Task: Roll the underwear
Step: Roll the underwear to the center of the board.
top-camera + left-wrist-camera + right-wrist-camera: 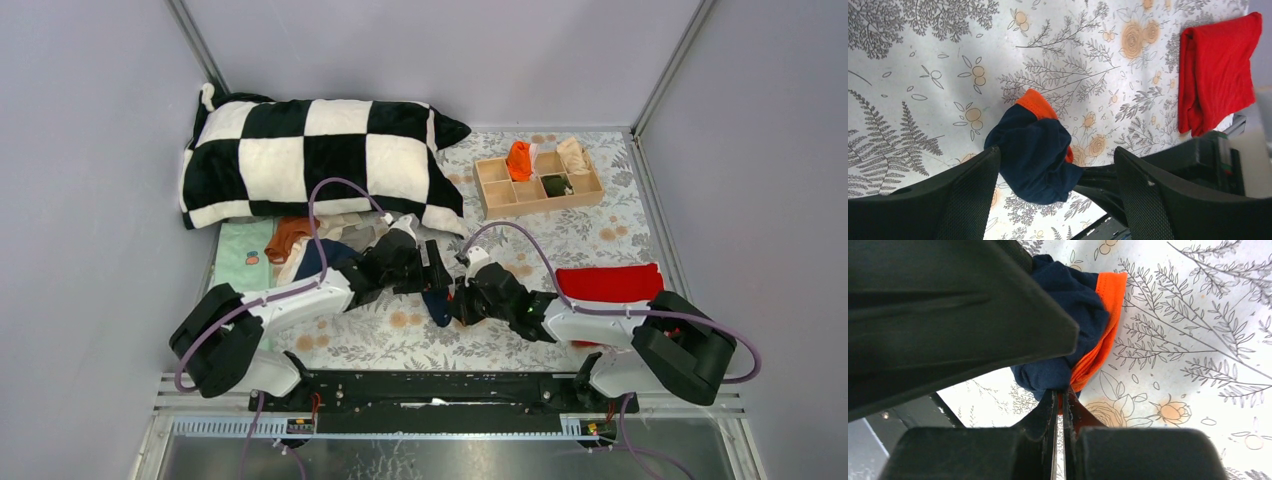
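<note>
The navy underwear (pixel 1035 155), orange trim showing, is bunched into a loose bundle near the middle of the surface (pixel 923 75), just beyond the arms' bases; whether it rests on the surface or hangs just over it I cannot tell; the right fingers (pixel 1045 415) are pressed together on its lower fold at the trim, which I judge keeps the bundle from unwinding; the left fingers (pixel 958 200) stand wide apart on either side of it, gripping nothing, with the cloth in the gap between them. The roll looks rough rather than tight, so the step in hand is likely tidying or re-gripping it.

To the left and a little farther lies the pile of other underwear (pixel 300 245), rust-brown and beige among it, close to the left arm; a checked pillow (pixel 320 160) bounds the far left; the wooden tray (pixel 497 192), with an orange roll (pixel 518 160) and a beige roll (pixel 573 155) in its compartments, sits far right, well apart, with bare patterned surface between it and the bundle; the red cloth (pixel 610 283) lies right, beside the right arm. The near edge is close to the bundle, so far and far-right offer the freest path; the two sets of fingers are crowded together, so a move by one could knock the other.
</note>
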`<state>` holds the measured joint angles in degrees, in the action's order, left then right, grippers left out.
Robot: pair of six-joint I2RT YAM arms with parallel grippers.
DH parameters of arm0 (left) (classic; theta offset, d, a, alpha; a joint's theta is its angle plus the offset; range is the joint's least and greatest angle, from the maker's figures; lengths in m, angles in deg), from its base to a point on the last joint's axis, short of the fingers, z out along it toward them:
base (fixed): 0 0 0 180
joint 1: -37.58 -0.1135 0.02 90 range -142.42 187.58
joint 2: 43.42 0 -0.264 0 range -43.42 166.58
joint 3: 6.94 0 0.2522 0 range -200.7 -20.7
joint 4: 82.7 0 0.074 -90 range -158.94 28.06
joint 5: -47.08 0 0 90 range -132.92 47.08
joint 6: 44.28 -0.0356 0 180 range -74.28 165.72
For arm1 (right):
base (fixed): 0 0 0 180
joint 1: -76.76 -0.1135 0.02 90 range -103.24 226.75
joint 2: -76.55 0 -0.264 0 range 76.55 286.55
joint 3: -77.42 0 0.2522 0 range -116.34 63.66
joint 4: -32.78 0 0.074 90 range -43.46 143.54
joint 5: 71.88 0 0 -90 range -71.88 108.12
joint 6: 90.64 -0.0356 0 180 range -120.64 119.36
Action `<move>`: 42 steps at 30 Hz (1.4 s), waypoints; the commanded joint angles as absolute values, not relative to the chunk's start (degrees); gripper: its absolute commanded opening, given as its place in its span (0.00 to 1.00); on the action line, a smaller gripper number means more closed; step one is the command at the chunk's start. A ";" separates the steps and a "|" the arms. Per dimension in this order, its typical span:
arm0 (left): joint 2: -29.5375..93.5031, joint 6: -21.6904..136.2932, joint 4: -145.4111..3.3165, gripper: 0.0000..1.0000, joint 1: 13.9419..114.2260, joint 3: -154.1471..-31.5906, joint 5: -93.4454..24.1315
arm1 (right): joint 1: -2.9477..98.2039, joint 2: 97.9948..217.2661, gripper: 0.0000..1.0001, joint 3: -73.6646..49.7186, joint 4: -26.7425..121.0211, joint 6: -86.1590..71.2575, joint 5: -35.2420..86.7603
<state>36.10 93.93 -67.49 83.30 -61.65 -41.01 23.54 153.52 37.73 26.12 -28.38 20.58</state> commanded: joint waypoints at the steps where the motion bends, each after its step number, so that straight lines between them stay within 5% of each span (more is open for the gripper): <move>1: 38.85 97.13 -58.85 0.87 83.11 -65.56 -41.20 | 23.41 151.00 0.00 35.50 32.68 -18.55 18.94; 30: 35.68 111.82 -54.24 0.93 81.61 -64.34 -39.87 | 22.55 148.23 0.00 34.22 36.08 -8.39 14.71; 42: 43.11 113.30 -60.34 0.93 81.62 -65.16 -35.29 | 21.18 147.07 0.00 34.96 33.14 -5.94 16.82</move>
